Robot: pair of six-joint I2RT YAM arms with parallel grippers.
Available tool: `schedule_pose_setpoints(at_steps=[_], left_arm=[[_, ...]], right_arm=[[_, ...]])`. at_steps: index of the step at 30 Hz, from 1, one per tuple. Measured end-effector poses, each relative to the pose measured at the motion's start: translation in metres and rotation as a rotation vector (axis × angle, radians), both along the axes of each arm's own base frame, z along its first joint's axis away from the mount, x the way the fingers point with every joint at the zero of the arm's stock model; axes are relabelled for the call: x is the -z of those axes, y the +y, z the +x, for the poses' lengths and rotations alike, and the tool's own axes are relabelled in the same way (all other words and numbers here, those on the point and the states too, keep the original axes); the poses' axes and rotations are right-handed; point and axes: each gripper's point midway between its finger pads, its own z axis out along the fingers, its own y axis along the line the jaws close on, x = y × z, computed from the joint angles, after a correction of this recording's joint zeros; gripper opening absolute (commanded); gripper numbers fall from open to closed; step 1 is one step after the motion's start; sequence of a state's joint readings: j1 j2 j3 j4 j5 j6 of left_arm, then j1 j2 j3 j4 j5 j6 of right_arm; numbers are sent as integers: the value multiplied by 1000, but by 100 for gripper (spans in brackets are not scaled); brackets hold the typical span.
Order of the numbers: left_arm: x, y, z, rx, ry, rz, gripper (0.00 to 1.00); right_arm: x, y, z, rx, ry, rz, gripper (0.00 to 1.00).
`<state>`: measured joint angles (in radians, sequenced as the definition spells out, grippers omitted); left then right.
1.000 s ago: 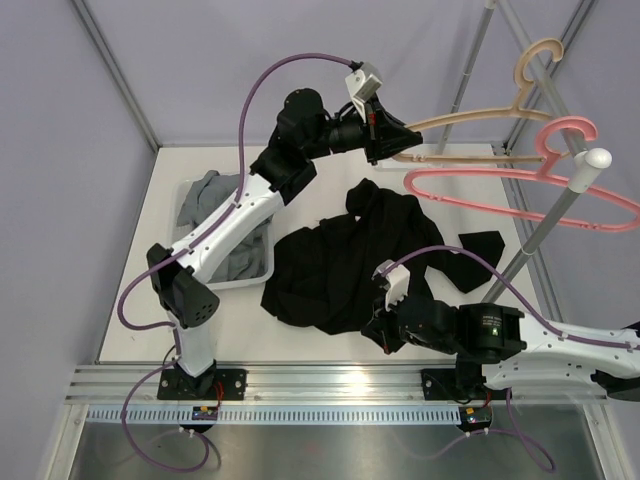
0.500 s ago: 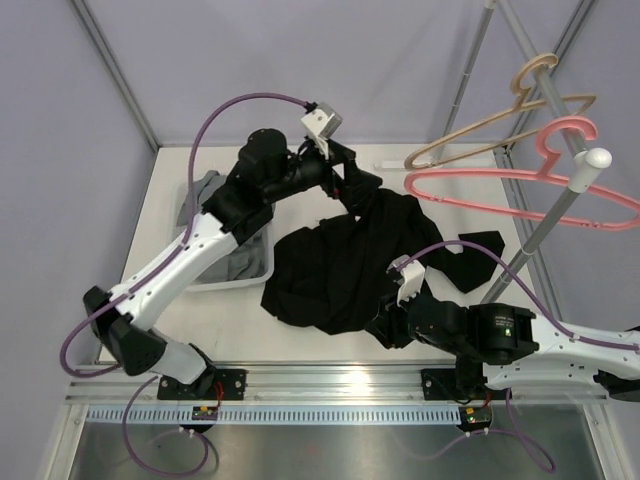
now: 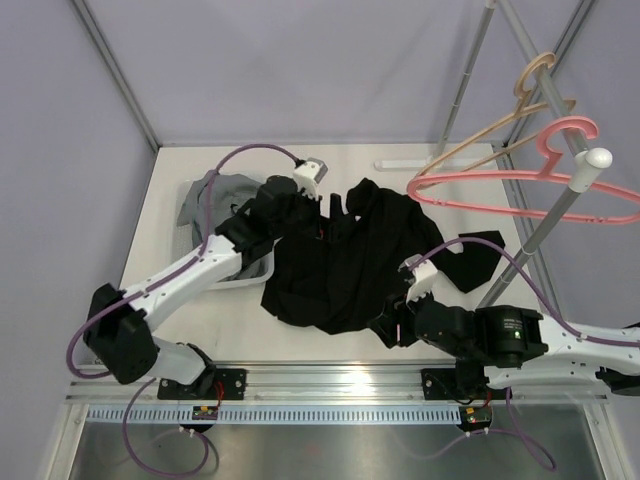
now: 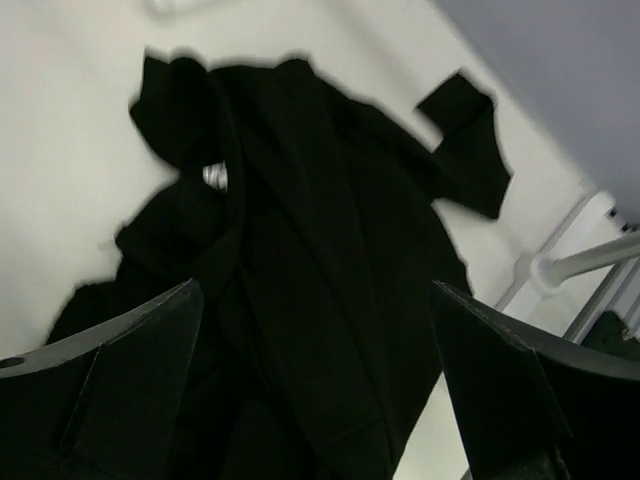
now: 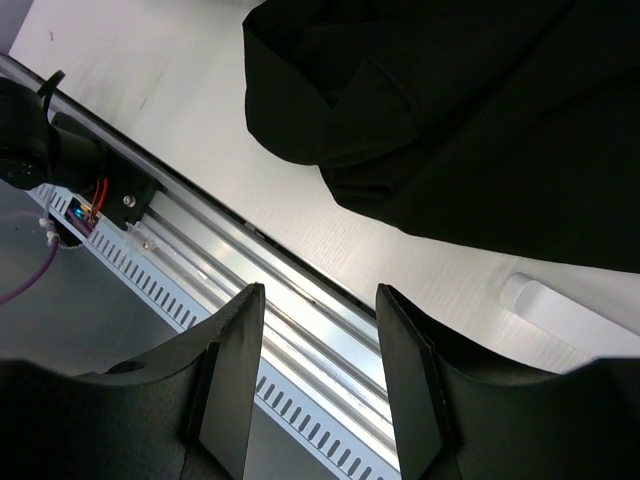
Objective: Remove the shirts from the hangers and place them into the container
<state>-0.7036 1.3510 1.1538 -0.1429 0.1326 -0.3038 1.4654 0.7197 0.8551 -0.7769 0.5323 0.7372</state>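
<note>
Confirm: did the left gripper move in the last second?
Yes. The left gripper came down-left, away from the tan hanger toward the tub, now over the black shirt.

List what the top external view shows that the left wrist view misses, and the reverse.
Only the top external view: the grey shirt in the container, the pink hanger and tan hanger, both bare, and the right hand. Only the left wrist view: a close look at the left hand, its fingers spread wide. Both: the black shirt crumpled on the table, outside the container.
</note>
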Motion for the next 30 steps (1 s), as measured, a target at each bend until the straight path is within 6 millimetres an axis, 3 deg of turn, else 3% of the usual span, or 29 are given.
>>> schedule_pose_setpoints(at_steps=[4, 9, 17, 21, 25, 28, 29, 30], left_arm=[[79, -6, -1, -27, 169, 136, 99], [135, -22, -14, -16, 274, 229, 99], [195, -64, -19, 12, 372, 323, 99], [216, -84, -18, 12, 384, 367, 99], [232, -85, -16, -21, 400, 413, 97], [232, -83, -9, -68, 397, 424, 63], [232, -80, -8, -84, 397, 432, 28], [233, -77, -7, -102, 398, 443, 14]], right_arm=[[-12, -14, 2, 26, -11, 53, 56], [-21, -28, 4, 57, -15, 98, 56], [-20, -33, 3, 64, -8, 100, 56], [-19, -33, 3, 64, -7, 100, 56], [-22, -35, 3, 65, -5, 120, 55], [-25, -37, 3, 67, -4, 136, 55], [-25, -38, 3, 67, -3, 138, 55], [-25, -38, 3, 67, -3, 138, 55]])
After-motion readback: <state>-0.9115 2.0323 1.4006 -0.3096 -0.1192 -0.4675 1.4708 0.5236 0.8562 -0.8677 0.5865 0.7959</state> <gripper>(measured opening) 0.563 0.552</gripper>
